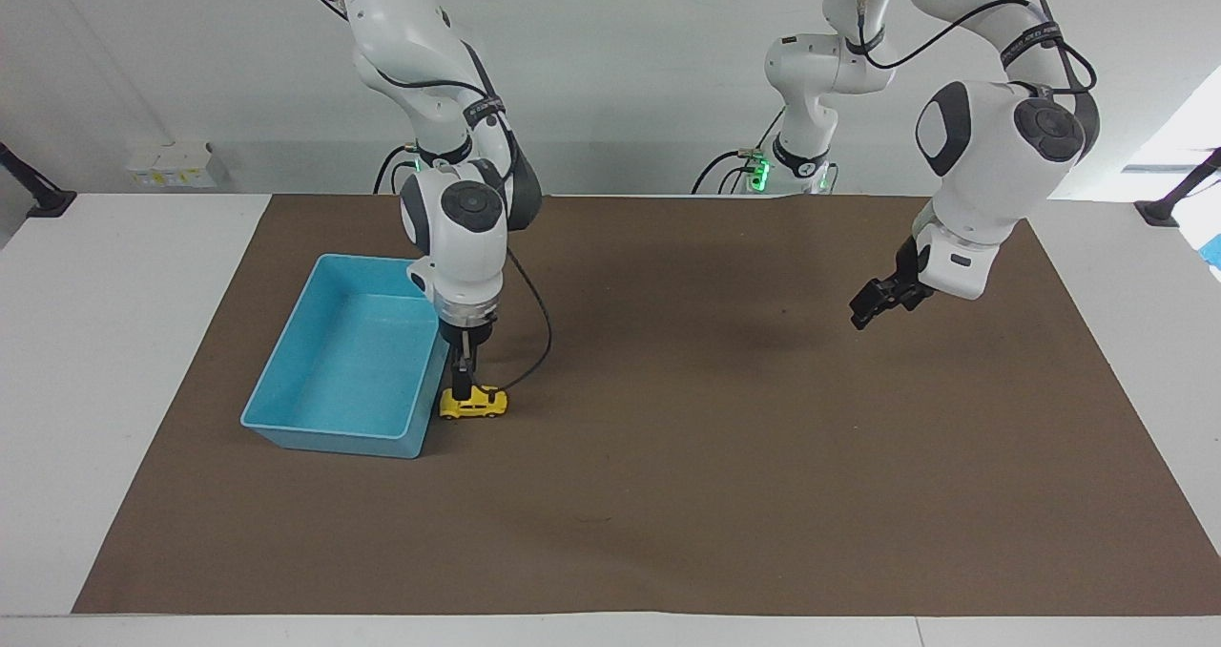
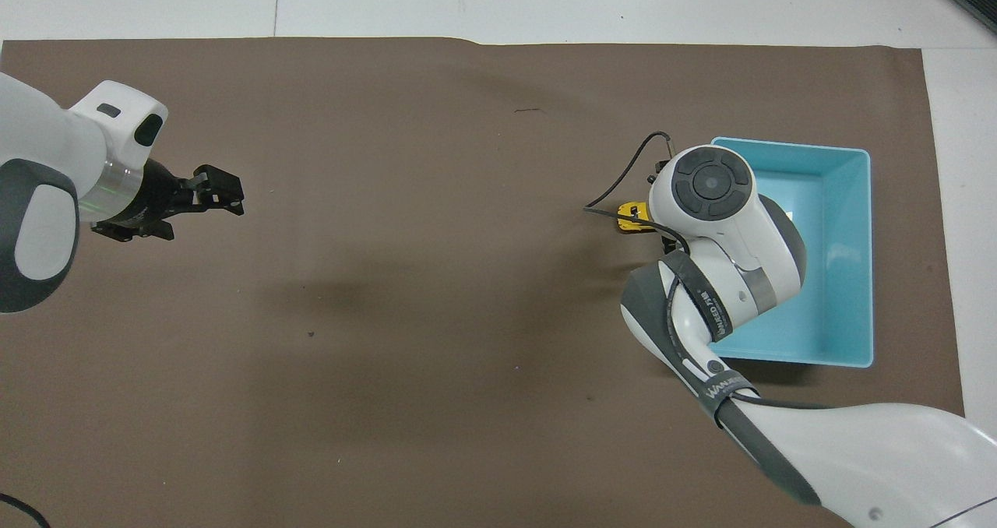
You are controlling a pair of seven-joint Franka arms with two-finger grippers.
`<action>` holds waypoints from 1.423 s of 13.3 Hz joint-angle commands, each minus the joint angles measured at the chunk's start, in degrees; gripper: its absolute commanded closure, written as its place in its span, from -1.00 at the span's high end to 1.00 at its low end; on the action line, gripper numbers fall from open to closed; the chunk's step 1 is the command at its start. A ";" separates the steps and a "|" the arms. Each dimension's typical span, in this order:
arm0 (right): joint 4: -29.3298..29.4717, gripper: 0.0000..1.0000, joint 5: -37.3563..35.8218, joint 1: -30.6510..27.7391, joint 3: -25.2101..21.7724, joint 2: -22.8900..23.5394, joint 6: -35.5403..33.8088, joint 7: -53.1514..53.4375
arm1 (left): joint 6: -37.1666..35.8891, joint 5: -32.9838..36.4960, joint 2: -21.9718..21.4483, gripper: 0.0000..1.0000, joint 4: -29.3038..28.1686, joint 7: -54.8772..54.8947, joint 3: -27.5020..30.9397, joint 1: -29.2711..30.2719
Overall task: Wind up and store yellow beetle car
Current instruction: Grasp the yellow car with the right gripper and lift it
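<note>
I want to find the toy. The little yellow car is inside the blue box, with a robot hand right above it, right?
Not quite. In the facing view the yellow beetle car sits on the brown mat beside the blue box, not inside. The right gripper is right above it.
</note>
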 commanded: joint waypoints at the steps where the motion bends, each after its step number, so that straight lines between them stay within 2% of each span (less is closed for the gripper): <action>1: 3.14 1.00 -2.79 -0.72 0.47 3.64 1.52 1.72 | -1.99 0.79 -2.74 1.00 -1.44 9.67 -0.68 2.62; 3: 3.14 1.00 -3.32 -1.07 0.47 4.96 4.15 1.63 | -3.57 4.55 -3.70 1.00 -0.73 14.51 -0.68 2.63; 6: 2.88 1.00 -3.94 -0.63 0.47 6.63 4.69 1.19 | -5.15 5.54 -5.99 1.00 -0.03 17.25 -0.76 2.02; 7: 2.71 0.71 -5.68 -0.63 0.55 6.73 4.69 0.75 | -6.90 5.80 -6.52 1.00 1.28 17.60 -0.85 1.93; 8: 2.53 -0.42 -6.83 -0.46 0.56 6.73 4.69 0.75 | -8.92 5.81 -6.78 1.00 2.60 17.69 -1.11 1.84; 9: 2.53 -0.99 -6.84 -0.46 0.56 6.73 4.69 0.66 | -10.59 5.81 -7.22 1.00 4.00 17.69 -1.20 1.84; 16: 4.90 -1.00 -8.60 3.58 0.56 6.29 0.21 0.31 | -20.70 5.81 -10.21 1.00 9.29 17.87 -1.47 1.75; 19: 7.62 -1.00 -8.51 4.11 1.69 5.85 -3.38 0.13 | -21.33 5.72 -11.79 1.00 9.47 17.96 -1.29 1.75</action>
